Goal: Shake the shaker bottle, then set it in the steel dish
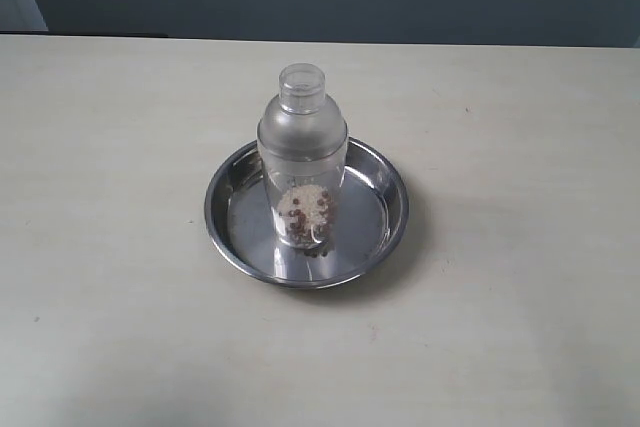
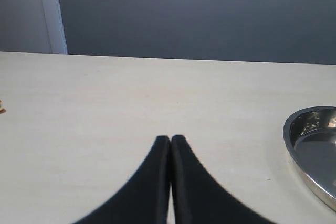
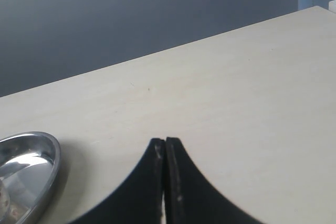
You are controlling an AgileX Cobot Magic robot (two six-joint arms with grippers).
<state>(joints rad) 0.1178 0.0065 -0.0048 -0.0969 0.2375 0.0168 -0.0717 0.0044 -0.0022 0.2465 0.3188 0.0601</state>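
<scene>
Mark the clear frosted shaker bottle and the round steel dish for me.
clear frosted plastic shaker bottle (image 1: pixel 302 162), exterior view, on its upper body.
round shiny steel dish (image 1: pixel 392 197), exterior view, on its bare right wall.

No text, label, brand, number or sign can be read in any of the views. The shaker bottle shows only plain frosted plastic. The steel dish carries only reflections, and the counter is an unmarked pale surface.
</scene>
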